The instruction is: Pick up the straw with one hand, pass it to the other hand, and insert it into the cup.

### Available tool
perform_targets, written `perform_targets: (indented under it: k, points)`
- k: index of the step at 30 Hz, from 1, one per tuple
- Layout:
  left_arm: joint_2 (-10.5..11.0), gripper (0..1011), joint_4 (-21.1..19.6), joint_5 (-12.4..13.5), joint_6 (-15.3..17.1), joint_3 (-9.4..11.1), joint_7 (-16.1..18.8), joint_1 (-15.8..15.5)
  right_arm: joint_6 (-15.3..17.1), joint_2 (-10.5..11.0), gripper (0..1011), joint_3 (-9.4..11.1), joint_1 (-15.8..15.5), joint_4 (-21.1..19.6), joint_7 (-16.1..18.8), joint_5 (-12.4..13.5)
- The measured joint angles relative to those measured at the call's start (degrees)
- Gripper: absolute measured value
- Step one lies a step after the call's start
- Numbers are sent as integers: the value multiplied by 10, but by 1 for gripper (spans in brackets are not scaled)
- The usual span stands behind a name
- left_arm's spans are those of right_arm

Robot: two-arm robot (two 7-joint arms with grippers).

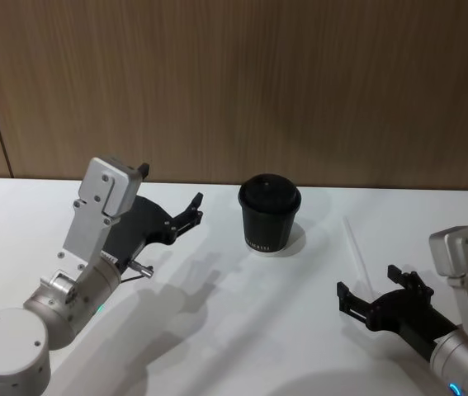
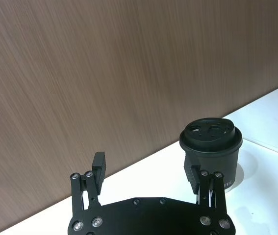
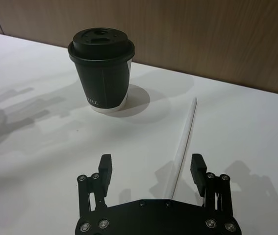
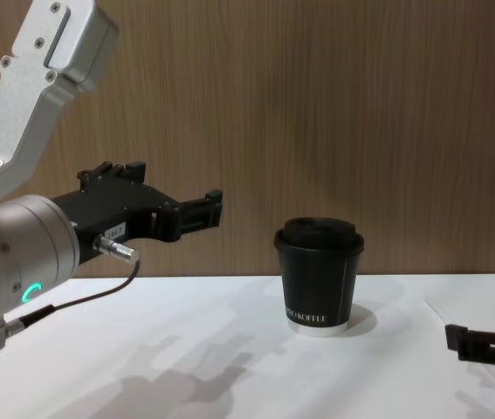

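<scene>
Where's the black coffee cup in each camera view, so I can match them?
Head view: small black lidded paper coffee cup, centre, near the brown wood-panelled wall.
Left wrist view: cup ahead of the left gripper, past one jaw.
Right wrist view: cup ahead of the right gripper.
Chest view: cup just right of centre.
Shared landmark: that wall behind it.

matt black paper cup (image 3: 104,78), smooth black plastic-looking lid (image 3: 101,41), smooth white straw (image 3: 184,144), white table (image 1: 217,330) smooth with faint sheen, brown wood-grain wall (image 1: 258,82), matt black left gripper (image 2: 147,170) on satin silver metal wrist (image 4: 20,253), matt black right gripper (image 3: 151,162)
</scene>
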Motion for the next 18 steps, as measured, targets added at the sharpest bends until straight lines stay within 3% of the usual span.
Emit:
perform_targets:
  k: [18]
  points:
    - [0, 1003, 0, 0, 0, 0, 0, 0, 36, -21, 1001, 7, 10, 15, -13, -6]
